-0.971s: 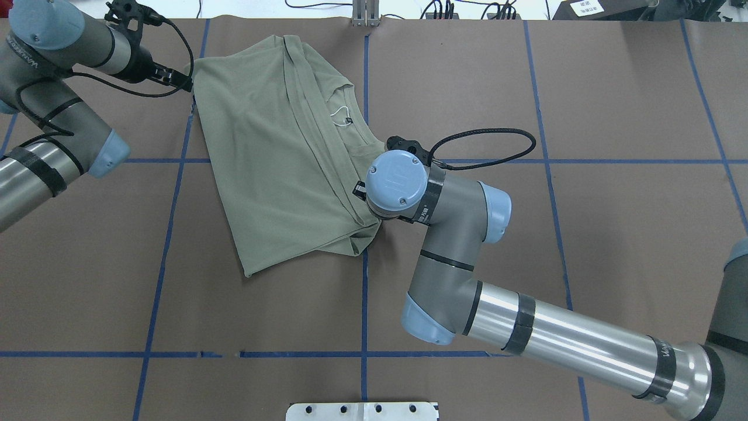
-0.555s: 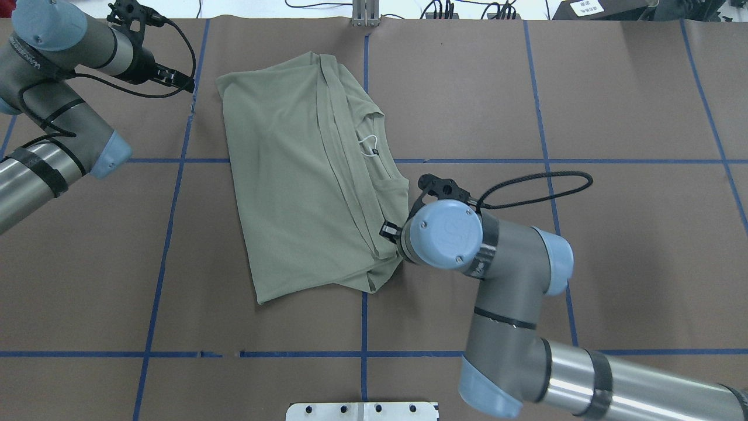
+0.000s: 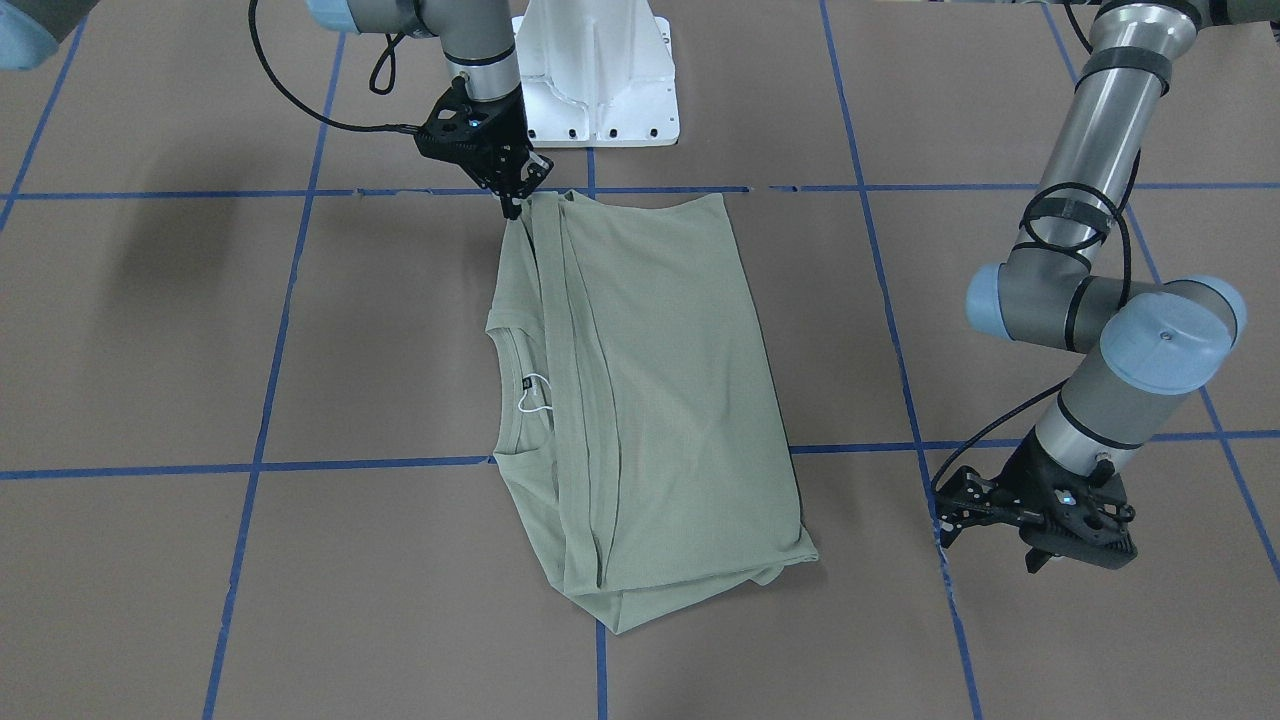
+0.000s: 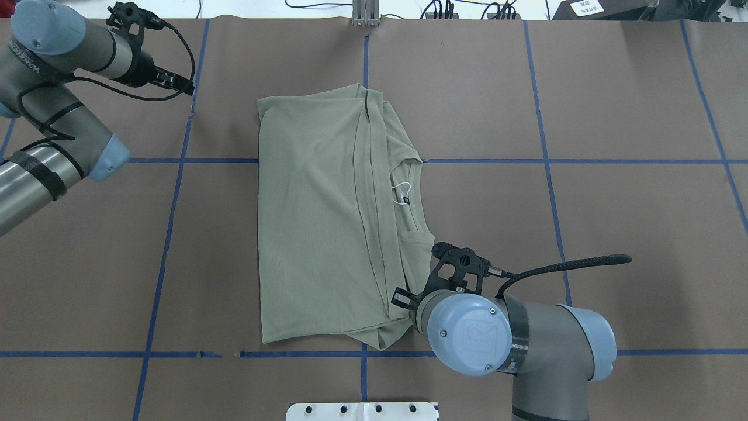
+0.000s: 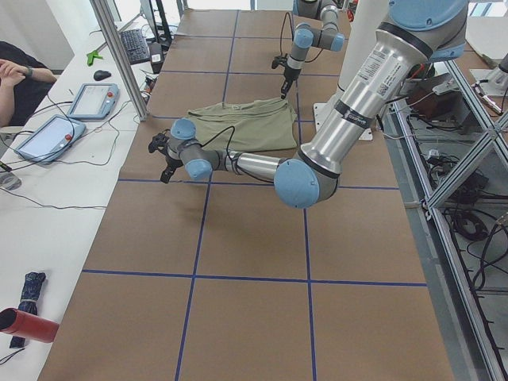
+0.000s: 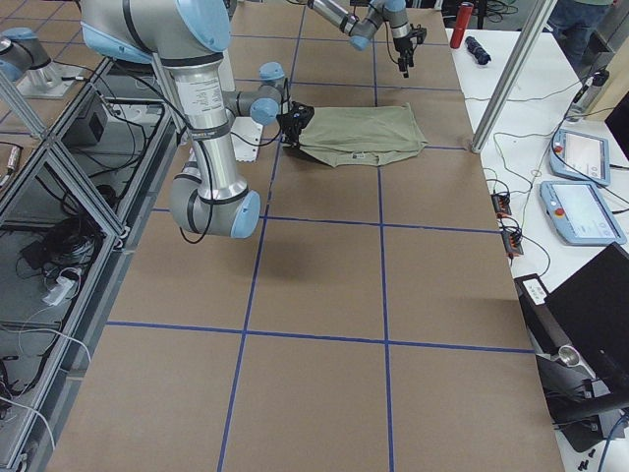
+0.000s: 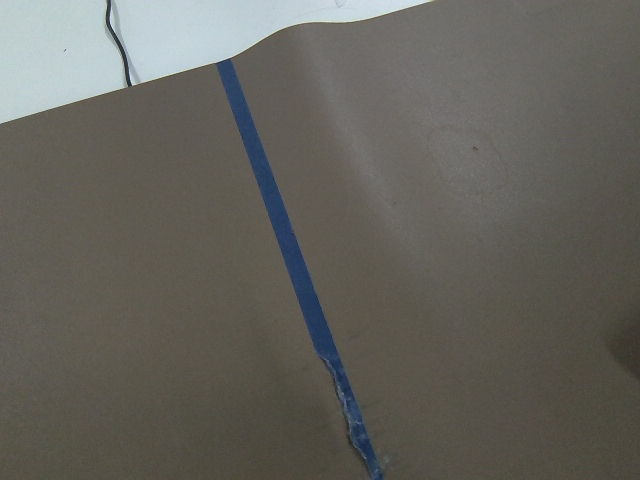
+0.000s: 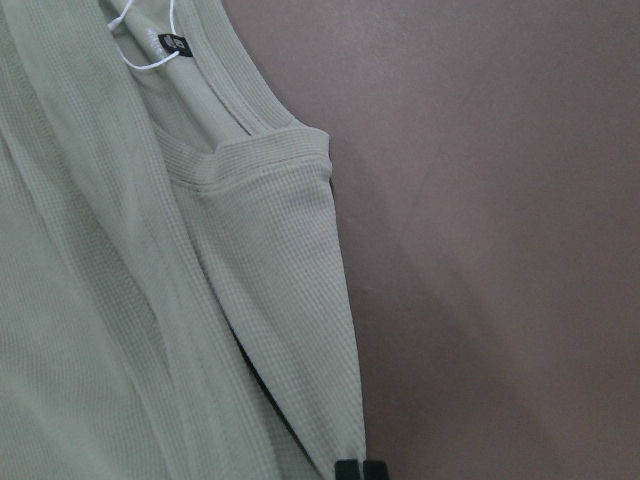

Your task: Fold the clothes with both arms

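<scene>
The sage-green shirt lies folded lengthwise on the brown table, neck opening with black label and white loop on its right side. It also shows in the front-facing view. My right gripper is shut on the shirt's near right corner. The right wrist view shows its closed fingertips pinching the hem. In the overhead view its wrist hides the fingers. My left gripper hovers low at the far left, well apart from the shirt. It is empty, and no fingertips show in the left wrist view.
The white pedestal base stands just behind the shirt's held corner. Blue tape lines grid the brown table. A side bench carries tablets and cables. An operator sits beyond it.
My right gripper has dragged the shirt toward the robot and rightward in the overhead view. The shirt's far left corner has left my left gripper, which stayed put.
</scene>
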`<state>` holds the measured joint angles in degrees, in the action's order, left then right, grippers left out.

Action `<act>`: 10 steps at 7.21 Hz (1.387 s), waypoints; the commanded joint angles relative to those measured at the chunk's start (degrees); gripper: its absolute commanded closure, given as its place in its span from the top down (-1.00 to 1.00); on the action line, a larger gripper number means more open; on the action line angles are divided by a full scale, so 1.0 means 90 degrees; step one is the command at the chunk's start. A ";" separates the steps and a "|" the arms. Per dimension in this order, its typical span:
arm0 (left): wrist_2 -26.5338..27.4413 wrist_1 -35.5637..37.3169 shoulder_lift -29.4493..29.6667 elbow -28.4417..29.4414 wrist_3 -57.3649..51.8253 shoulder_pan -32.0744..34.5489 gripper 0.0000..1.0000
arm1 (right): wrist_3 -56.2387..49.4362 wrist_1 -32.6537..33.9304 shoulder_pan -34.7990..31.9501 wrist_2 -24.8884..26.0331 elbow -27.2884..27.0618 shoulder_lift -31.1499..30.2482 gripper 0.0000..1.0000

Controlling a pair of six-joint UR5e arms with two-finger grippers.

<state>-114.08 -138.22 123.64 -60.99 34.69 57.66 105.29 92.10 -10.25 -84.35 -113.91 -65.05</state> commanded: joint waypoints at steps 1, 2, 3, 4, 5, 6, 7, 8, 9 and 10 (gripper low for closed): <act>0.0000 -0.0130 -0.0046 0.0000 0.0080 -0.0001 1.00 | 0.0001 0.0060 0.0326 0.0201 -0.0029 -0.0173 0.98; -0.0010 -0.0130 -0.0046 0.0000 0.0090 -0.0001 1.00 | -0.0144 0.0099 0.0193 0.0183 -0.0029 -0.0145 1.00; -0.0010 -0.0130 -0.0046 -0.0020 0.0100 -0.0001 1.00 | -0.0939 0.0109 -0.0070 -0.0050 0.0019 -0.0010 1.00; -0.0010 -0.0130 -0.0046 -0.0049 0.0110 -0.0010 1.00 | -0.1836 0.0302 -0.0585 -0.0487 0.0059 0.0224 1.00; -0.0010 -0.0130 -0.0046 -0.0049 0.0129 -0.0010 1.00 | -0.2531 0.0565 -0.1093 -0.1033 0.0252 0.0671 1.00; -0.0010 -0.0130 -0.0046 -0.0049 0.0129 -0.0010 1.00 | -0.3205 0.0597 -0.1359 -0.1193 0.0863 0.1246 1.00; -0.0010 -0.0130 -0.0046 -0.0049 0.0129 -0.0010 1.00 | -0.3396 0.0558 -0.1429 -0.1204 0.1681 0.1841 1.00; -0.0010 -0.0130 -0.0046 -0.0069 0.0129 -0.0010 1.00 | -0.3552 0.0558 -0.1420 -0.1204 0.2386 0.2340 1.00; -0.0010 -0.0130 -0.0046 -0.0069 0.0129 -0.0010 1.00 | -0.3854 0.0548 -0.1410 -0.1195 0.2925 0.2635 0.91; -0.0010 -0.0130 -0.0046 -0.0069 0.0129 -0.0010 1.00 | -0.3866 0.0539 -0.1391 -0.1194 0.3104 0.2696 0.49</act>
<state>-114.17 -139.39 123.22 -61.58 35.86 57.57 71.78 97.04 -22.85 -95.08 -89.84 -42.85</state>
